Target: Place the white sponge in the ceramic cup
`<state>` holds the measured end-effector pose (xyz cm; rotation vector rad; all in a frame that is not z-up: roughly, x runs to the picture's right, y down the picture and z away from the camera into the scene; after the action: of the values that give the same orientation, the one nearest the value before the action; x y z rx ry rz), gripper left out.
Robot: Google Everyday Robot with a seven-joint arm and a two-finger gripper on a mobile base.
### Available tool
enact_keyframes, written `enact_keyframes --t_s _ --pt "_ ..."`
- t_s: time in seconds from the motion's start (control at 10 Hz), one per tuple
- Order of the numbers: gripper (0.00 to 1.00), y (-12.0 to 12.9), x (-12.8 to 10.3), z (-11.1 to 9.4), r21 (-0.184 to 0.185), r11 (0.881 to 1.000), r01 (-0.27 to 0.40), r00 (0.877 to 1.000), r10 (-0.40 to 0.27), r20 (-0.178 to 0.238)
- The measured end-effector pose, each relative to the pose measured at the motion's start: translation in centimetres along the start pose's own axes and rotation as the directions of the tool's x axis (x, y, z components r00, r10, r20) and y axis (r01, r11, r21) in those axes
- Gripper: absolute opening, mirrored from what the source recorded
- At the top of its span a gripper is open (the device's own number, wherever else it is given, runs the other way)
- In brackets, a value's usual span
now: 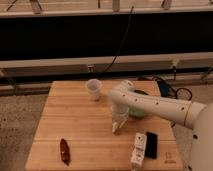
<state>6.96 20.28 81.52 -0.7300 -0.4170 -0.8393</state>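
The ceramic cup (93, 89) is small, white and handleless. It stands upright at the back middle of the wooden table (75, 125). My gripper (116, 126) points down at the table's middle, to the right of the cup and nearer the front, on the end of the white arm (150, 104) that reaches in from the right. The white sponge does not show as a separate thing. A pale shape at the gripper's tip may be it, but I cannot tell.
A green bowl (139, 111) sits behind the arm at the right. A long white bar with dark marks (139, 148) and a black bar (151, 145) lie at the front right. A small red-brown object (64, 150) lies at the front left. Cables (170, 90) hang past the table's back right.
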Motion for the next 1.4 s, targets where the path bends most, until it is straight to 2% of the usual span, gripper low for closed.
enact_keyframes --t_s 0.4,0.7,0.8,1.2,1.4 --pt "0.0 -1.4 -0.6 -4.1 0.02 0.998 0.052 0.999 -0.052 -0.012" --pt "0.0 -5.1 0.2 -7.6 0.039 0.996 0.085 0.996 -0.084 -0.032" --pt "0.0 -7.2 1.1 -9.1 0.057 0.994 0.095 0.995 -0.092 -0.043" --pt "0.0 -12.6 3.7 -13.1 0.115 0.988 0.104 0.992 -0.095 -0.083" --pt "0.0 -14.1 4.0 -14.8 0.14 0.984 0.107 0.99 -0.092 -0.106"
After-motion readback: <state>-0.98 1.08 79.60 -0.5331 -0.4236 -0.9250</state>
